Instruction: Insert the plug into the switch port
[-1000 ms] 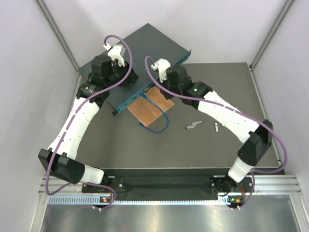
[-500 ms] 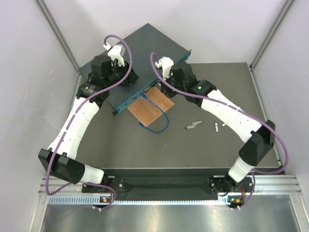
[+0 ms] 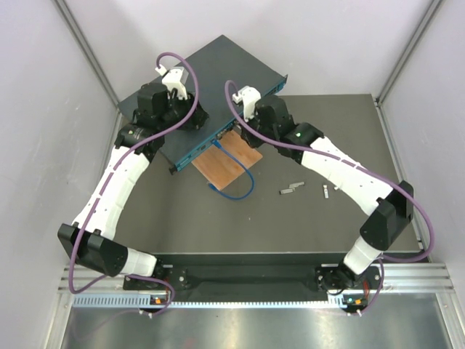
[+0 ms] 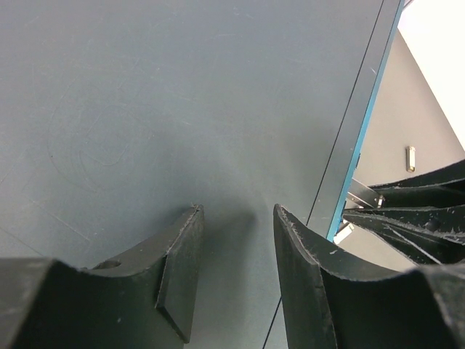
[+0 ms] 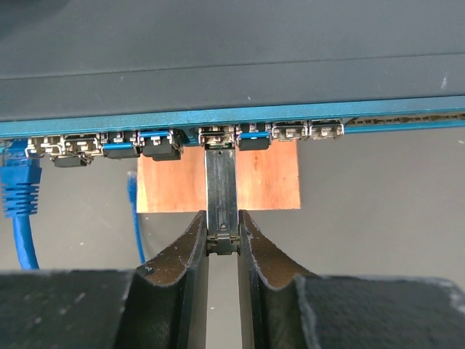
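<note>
**Switch** (image 3: 207,91): flat dark teal-blue box lying at an angle at the far left of the surface (image 3: 218,225). Its port row (image 5: 218,137) runs along the long narrow face that looks toward the arms.

**Plug** (image 5: 221,185): slim silver metal module, straight on to the switch's port face. Its far end meets a port near the middle of the row, and its near end is clamped. How deep it sits cannot be told.

**Right gripper** (image 5: 222,243): in front of the switch's port face, fingers pressed in on the plug's near end, pinching it from both sides.

**Left gripper** (image 4: 236,240): above the switch's top panel, fingers spread with nothing between them. Whether the tips touch the panel cannot be told.

**Wooden board** (image 3: 227,161): thin, orange-brown, flat on the surface just in front of the switch's port face, below the plug.

**Blue cable** (image 3: 236,182): one end plugged into the switch left of the plug, the rest looping over the board.

**Small metal pieces** (image 3: 290,188): loose on the surface, well apart from the switch, to its right.
</note>
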